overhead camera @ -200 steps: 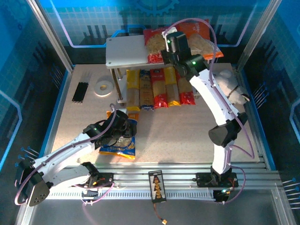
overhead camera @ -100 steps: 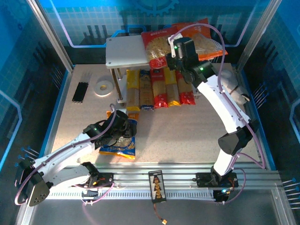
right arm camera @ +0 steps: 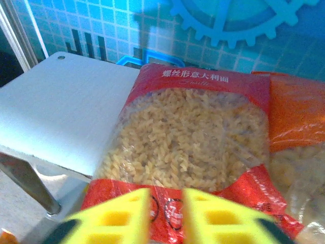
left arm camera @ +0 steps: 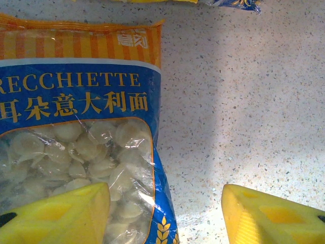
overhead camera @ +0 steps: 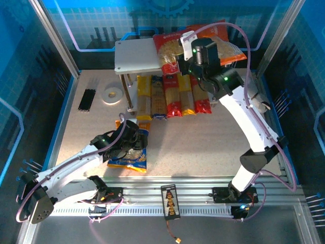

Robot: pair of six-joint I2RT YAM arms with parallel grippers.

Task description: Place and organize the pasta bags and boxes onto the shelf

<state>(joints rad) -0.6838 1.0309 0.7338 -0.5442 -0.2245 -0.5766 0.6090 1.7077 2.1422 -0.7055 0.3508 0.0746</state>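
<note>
Top external view. The shelf (overhead camera: 134, 56) stands at upper centre; its top board is flat, light grey and matte with rounded corners, bare on the left half. The red bag (overhead camera: 170, 46) and the orange bag (overhead camera: 231, 51) lie side by side on the board's right half; both are glossy pillow shapes with clear windows. The pasta boxes (overhead camera: 172, 99), five long narrow packs in yellow, blue, red, yellow and red, lie parallel beneath that board. The right gripper (overhead camera: 180, 65) sits at the red bag's near edge. The blue-yellow bag (overhead camera: 129, 160) lies flat on the speckled tabletop (overhead camera: 203, 142) at lower left, with the left gripper (overhead camera: 133, 142) over its far end.

Left wrist view. The left gripper (left arm camera: 165, 213) is wide. One yellow finger (left arm camera: 56, 218) is over the crinkled window of shell-like pasta. The other is over bare tabletop (left arm camera: 244, 101), and the bag's (left arm camera: 76, 127) right edge runs between them.

Right wrist view. The right gripper (right arm camera: 166, 213) is narrow, with a slim gap above the red bag's (right arm camera: 188, 142) near seam. I cannot tell whether it pinches the seam. Spiral pasta shows through the film. The orange bag (right arm camera: 294, 127) touches the red bag's right side. The smooth board (right arm camera: 61, 112) is at left.
</note>
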